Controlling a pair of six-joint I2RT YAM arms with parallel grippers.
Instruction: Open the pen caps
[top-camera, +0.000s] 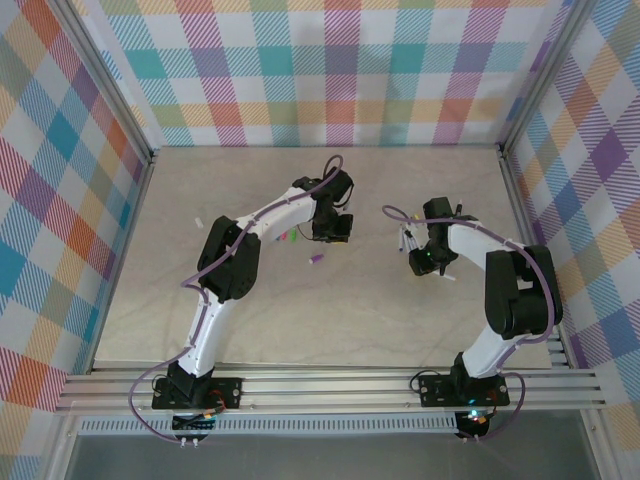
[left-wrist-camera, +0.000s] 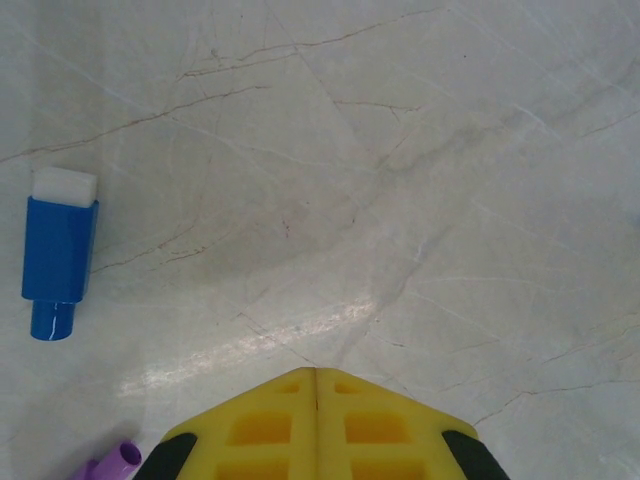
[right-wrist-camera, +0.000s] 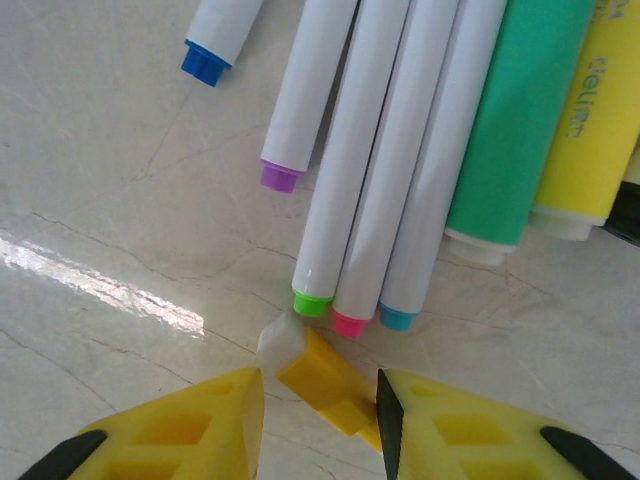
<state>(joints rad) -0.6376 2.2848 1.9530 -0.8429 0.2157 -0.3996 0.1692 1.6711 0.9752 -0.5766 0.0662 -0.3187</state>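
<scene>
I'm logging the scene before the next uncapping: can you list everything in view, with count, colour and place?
slim pens: five, white with blue, purple, green, pink and cyan ends, side by side, right wrist view
thick markers: two, green and yellow, beside the slim pens
yellow cap: one, white-tipped, below the pen ends
blue cap: one, white-ended, left of the left wrist view
purple cap: one, bottom left of that view
table: one, pale marble
left end effector: one, yellow, shut, empty
right end effector: one, yellow, jaws either side of the yellow cap
</scene>
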